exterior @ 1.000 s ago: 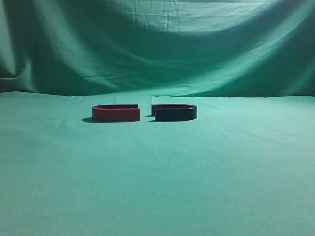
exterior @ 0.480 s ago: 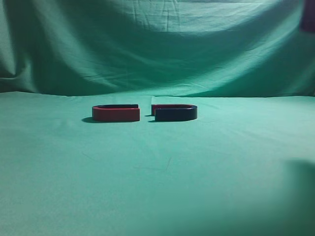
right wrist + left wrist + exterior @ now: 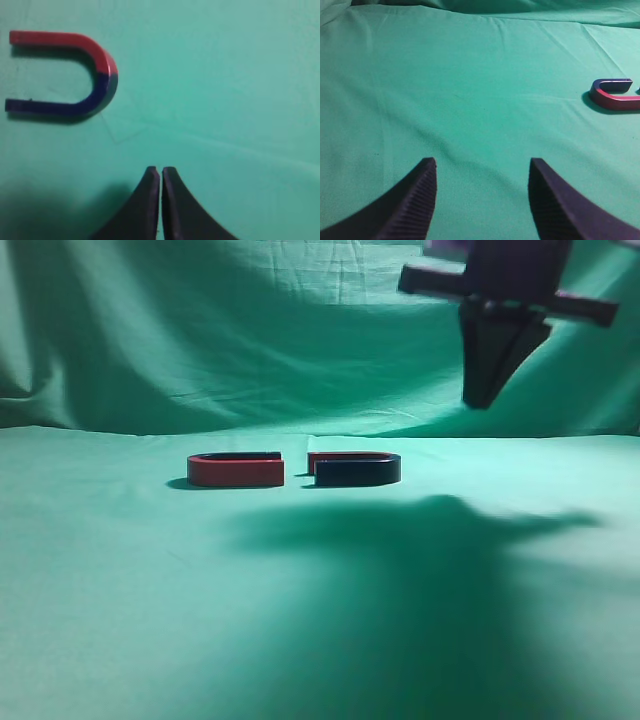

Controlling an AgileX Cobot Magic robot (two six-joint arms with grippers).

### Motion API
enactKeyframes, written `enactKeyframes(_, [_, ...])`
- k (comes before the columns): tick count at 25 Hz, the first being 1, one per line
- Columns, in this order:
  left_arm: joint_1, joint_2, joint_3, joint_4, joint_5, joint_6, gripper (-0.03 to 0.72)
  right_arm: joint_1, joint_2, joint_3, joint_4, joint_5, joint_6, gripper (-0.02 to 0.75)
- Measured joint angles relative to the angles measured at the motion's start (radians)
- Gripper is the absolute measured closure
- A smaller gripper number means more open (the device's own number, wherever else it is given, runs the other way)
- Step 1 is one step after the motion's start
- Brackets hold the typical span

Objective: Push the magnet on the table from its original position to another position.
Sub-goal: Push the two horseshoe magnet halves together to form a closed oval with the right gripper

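Two horseshoe magnets lie end to end toward the table's (image 3: pixel 120 640) far edge; the magnet (image 3: pixel 357 470) to push is the dark-sided one. The right claw (image 3: pixel 482 398), pressed closed and empty, hangs high nearer the right edge. It should descend beside the curved bend, then push the magnet. Only the left wrist view shows the left claw (image 3: pixel 482 172) spread wide, empty, well away from the red magnet (image 3: pixel 616 95).

Right fingers (image 3: pixel 160 172) together (pointing down); left fingers (image 3: pixel 427 175) apart.
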Motion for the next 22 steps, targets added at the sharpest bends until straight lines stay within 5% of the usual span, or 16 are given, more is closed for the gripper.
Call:
enactKeyframes(12, [0.000,0.000,0.000,0.000,0.000,0.000,0.289,0.033,0.298,-0.283,0.000,0.036,0.011,0.738])
enactKeyframes(22, [0.000,0.000,0.000,0.000,0.000,0.000,0.289,0.099,0.343,-0.338,-0.004,0.045,0.016,0.738])
